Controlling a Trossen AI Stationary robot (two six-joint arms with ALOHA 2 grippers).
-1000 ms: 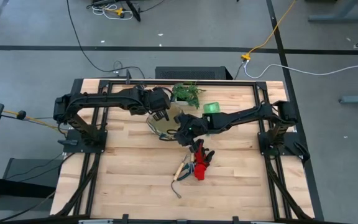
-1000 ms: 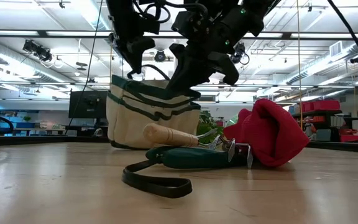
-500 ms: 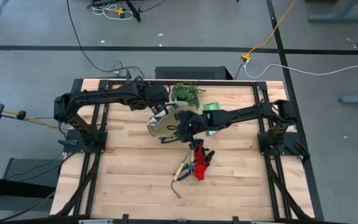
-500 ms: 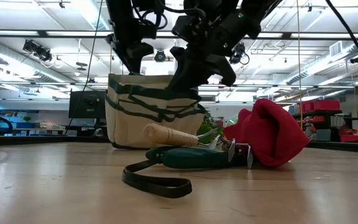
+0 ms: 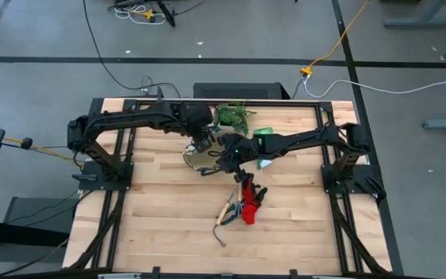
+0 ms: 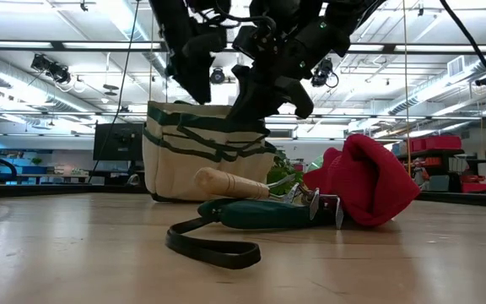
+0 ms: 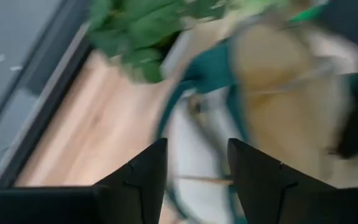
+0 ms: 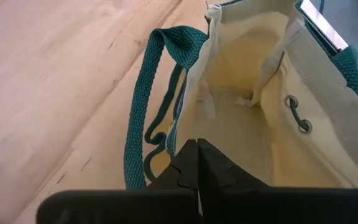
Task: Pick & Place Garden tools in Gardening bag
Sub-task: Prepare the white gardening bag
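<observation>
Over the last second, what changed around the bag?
Left gripper shifted from the gardening bag's left rim toward the plant. Right gripper, fingers shut, slid further over the bag. Bag straightened slightly. Gloves, hand rake and spray bottle unmoved.

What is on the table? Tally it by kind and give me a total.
Bag: 1
Potted plant: 1
Spray bottle: 1
Pair of gloves: 1
Hand tools: 3, two wooden handles and one green handle
Total: 7
</observation>
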